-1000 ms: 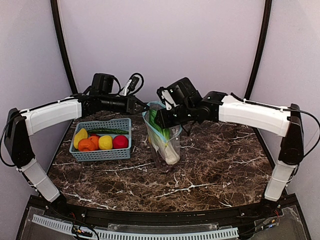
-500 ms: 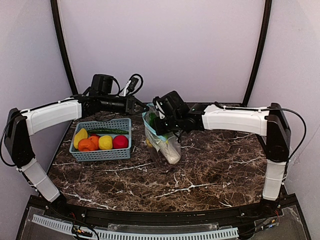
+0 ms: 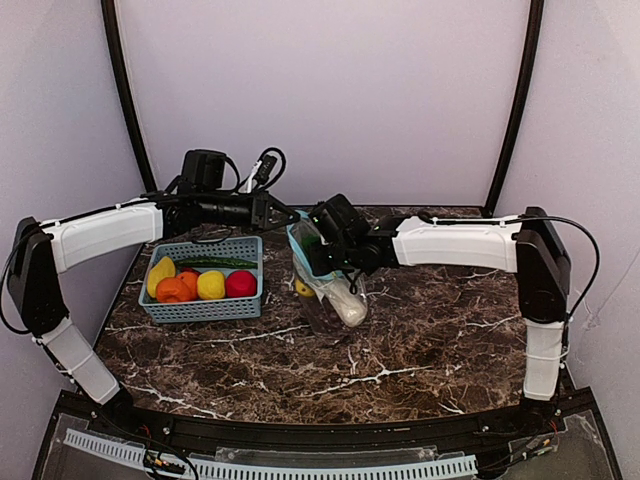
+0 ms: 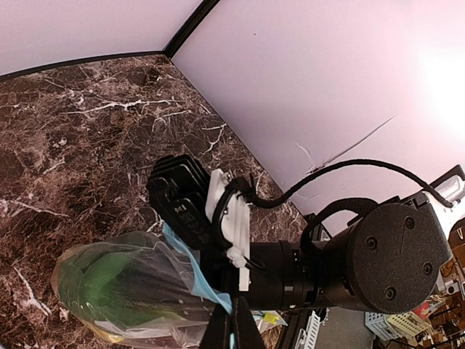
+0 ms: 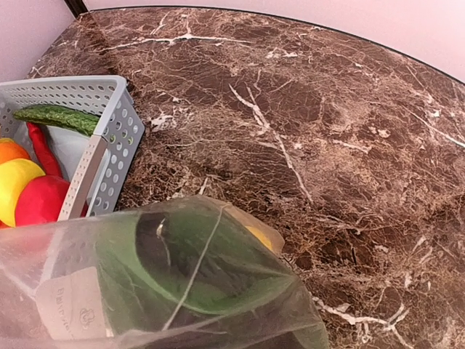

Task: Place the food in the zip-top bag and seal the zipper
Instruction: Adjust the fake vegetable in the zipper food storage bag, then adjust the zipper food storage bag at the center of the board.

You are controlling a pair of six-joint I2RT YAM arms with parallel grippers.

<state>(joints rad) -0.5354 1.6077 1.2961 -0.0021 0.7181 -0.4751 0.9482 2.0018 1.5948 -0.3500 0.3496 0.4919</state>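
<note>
The bag (image 3: 335,292) stands on the counter (image 3: 430,340) just right of the basket (image 3: 250,248), cabbage (image 5: 196,283) inside. The left tool (image 4: 231,329) is clenched on its zipper (image 4: 195,270). The right tool (image 3: 320,255) has swung in to the bag's mouth, grip unclear; food (image 3: 210,285) in the basket still waits.

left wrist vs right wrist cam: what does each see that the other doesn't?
Left wrist only: the right arm's wrist beside the bag, and the teal zipper. Right wrist only: the basket with cucumber, red piece, yellow piece, plus the bag's white label. Both: the bag holding the green cabbage leaf, and the marble table.
</note>
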